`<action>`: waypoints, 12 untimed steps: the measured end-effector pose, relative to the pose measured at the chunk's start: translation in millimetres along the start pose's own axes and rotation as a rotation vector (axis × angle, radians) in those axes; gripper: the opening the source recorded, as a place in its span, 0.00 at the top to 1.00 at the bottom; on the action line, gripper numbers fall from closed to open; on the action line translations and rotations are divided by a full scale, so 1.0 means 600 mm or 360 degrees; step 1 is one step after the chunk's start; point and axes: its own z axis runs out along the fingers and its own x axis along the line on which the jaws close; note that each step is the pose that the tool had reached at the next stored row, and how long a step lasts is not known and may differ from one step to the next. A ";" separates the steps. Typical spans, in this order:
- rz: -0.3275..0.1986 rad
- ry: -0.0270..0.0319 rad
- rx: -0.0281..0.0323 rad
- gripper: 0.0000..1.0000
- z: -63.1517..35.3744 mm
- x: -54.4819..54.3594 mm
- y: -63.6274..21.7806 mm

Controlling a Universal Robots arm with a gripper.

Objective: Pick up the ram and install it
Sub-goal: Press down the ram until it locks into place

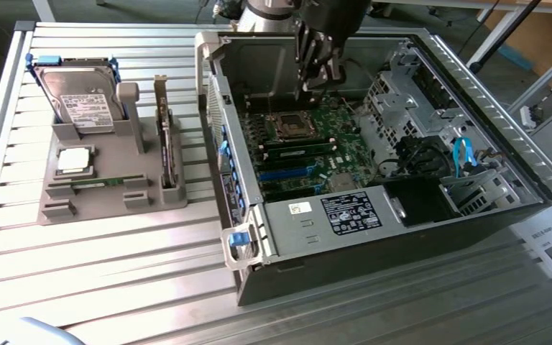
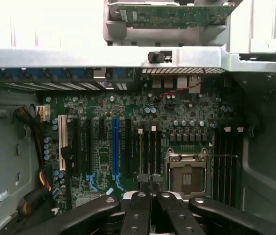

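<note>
One arm: over the open computer case [image 1: 372, 215].
End effector [image 2: 151, 183]: clenched, empty, above the motherboard [image 2: 128, 127].
Ram [image 1: 95, 185]: in the holder [image 1: 94, 198] on the worktop [image 1: 113, 273].

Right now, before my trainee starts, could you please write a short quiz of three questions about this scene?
1. What stands on edge, in a blue frame, in the grey plastic holder?
A. a silver hard drive
B. a black fan
C. a keyboard
2. True or false: the black gripper hangs over the holder.
3. Fill in: the gripper's jaws are ____.

Key:
1. A.
2. False. It hangs inside the open grey computer case, above the green motherboard.
3. shut.
</note>
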 end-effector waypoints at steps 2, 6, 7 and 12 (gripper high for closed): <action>0.0000 0.00000 -0.00002 0.90 0.000 0.000 -0.009; 0.0000 -0.00001 -0.00002 0.90 0.000 0.000 -0.026; 0.0000 -0.00001 -0.00003 0.90 0.000 0.000 -0.030; 0.0000 0.00001 -0.00005 0.90 0.000 0.000 -0.049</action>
